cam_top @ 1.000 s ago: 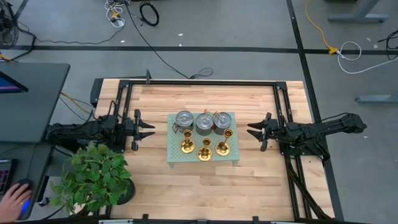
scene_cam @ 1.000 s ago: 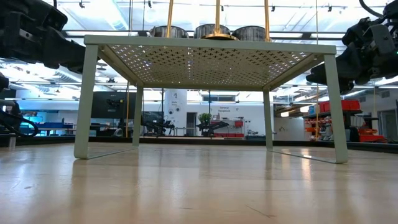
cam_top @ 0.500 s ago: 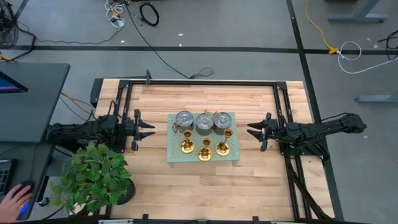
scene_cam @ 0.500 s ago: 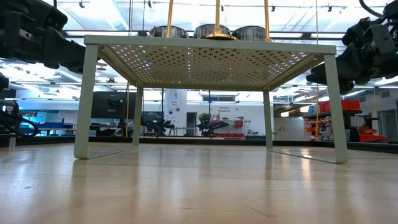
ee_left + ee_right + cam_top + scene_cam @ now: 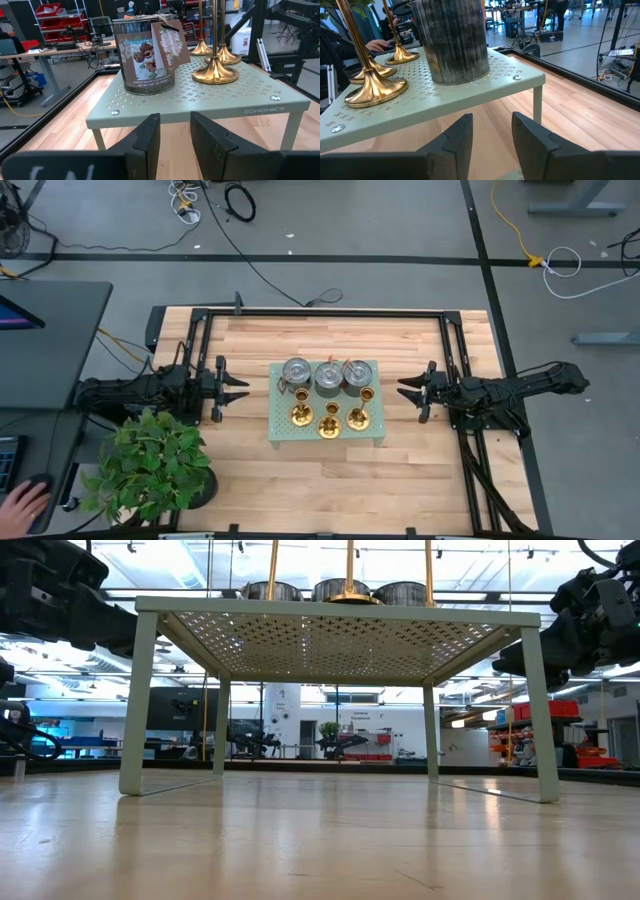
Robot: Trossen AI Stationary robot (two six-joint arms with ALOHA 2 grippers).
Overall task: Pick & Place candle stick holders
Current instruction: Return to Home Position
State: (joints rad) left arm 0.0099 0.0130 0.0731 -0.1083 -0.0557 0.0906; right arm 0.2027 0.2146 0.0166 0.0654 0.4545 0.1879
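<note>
Three gold candle stick holders [image 5: 329, 418] stand by their round bases in a row on the near half of a pale green perforated stand [image 5: 372, 436] at the table's middle. In the left wrist view [image 5: 216, 74] and the right wrist view [image 5: 369, 90] their flared bases and tall stems show. My left gripper [image 5: 240, 388] is open, left of the stand and apart from it. My right gripper [image 5: 404, 390] is open, right of the stand and apart from it.
Three round candle tins [image 5: 326, 373] stand in a row on the stand's far half; one has a paper tag [image 5: 167, 42]. A potted plant [image 5: 150, 465] stands at the table's near left corner. A person's hand [image 5: 22, 502] lies on a desk left of the table.
</note>
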